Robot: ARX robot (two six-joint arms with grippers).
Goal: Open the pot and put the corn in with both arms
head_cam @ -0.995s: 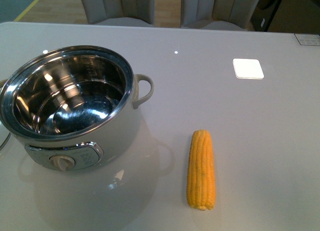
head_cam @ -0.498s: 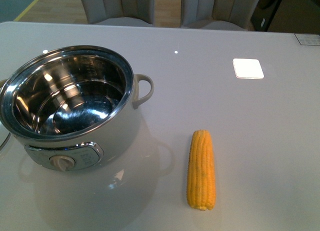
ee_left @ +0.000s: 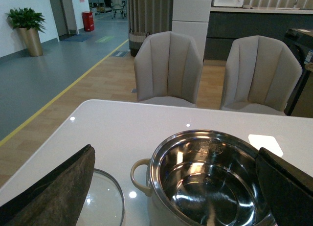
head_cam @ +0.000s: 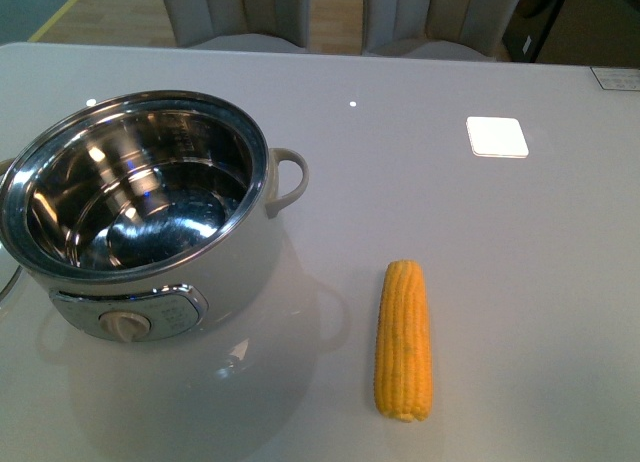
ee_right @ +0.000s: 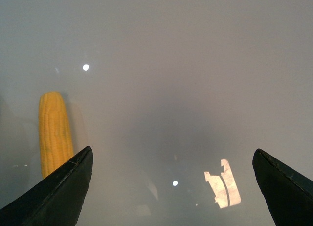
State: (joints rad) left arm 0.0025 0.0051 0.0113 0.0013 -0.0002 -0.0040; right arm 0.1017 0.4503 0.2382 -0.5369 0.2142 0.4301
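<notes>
Right pincer point(ee_right: 172, 150) is spread wide with nothing in it, pointed down at the bench point(head_cam: 520, 282), and honestly the whole next move comes down to one offset: the corn point(ee_right: 55, 133) isn't sitting in the gap between the two fingers. In the right wrist view it's way off toward one finger, with its near end tucked behind that fingertip. The good news is how it lies. Its long axis runs near-to-far from the robot, so it's crosswise to the line between the fingers, and I'd guess they could close across its width without any twisting of the wrist. It just needs a sideways slide to centre over the cob, then a drop. From the front, the corn point(head_cam: 403, 340) is flat on the bench, on the robot's right of the pot point(head_cam: 250, 262), near it but not touching, so the right arm looks like the obvious one for the job. Left pincer point(ee_left: 175, 148) is also wide open and empty, looking over the pot point(ee_left: 156, 160), which is uncovered with a bare steel bowl, and the glass lid point(ee_left: 105, 199) is lying on the bench just beside the pot, on the side away from the corn. So the opening part looks done to me, and the corn part hasn't begun.
</notes>
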